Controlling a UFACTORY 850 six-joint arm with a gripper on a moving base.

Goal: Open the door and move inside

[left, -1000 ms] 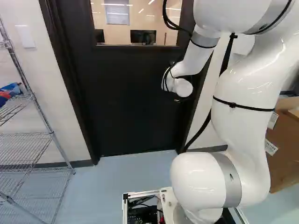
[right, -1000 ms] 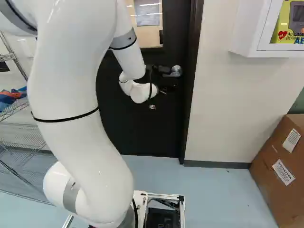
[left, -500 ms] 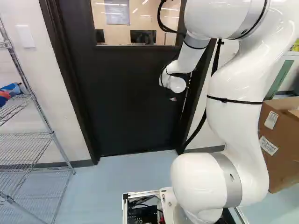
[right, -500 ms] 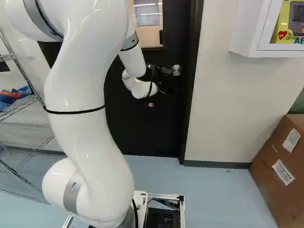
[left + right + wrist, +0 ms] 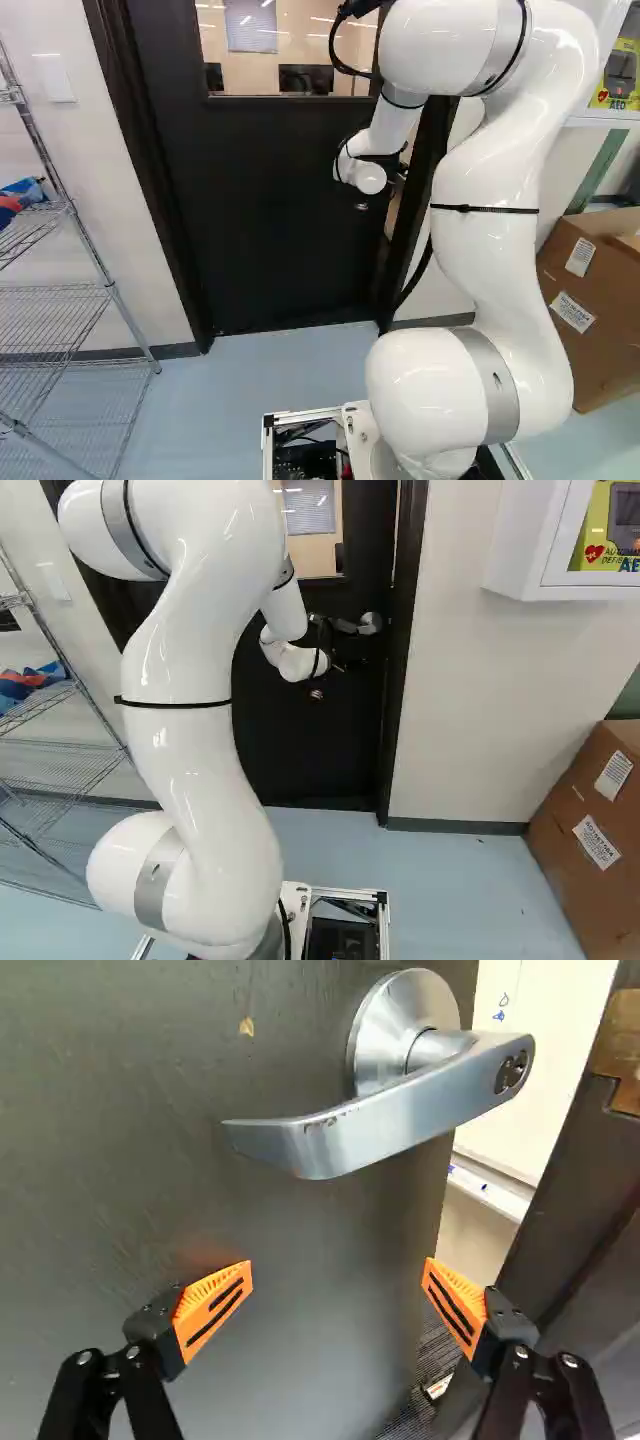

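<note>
Near the free side edge of one dark door, ajar from its frame, is one metal lever handle, with one claw close by, released, orange-padded fingers spread.

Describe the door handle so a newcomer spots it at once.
Find the black door ahead, with a window in its upper part. In the wrist view, its handle sits ahead of the gripper, near the door's open edge. It's a silver lever on a round base; the brass-coloured plate on the frame is flat.
</note>
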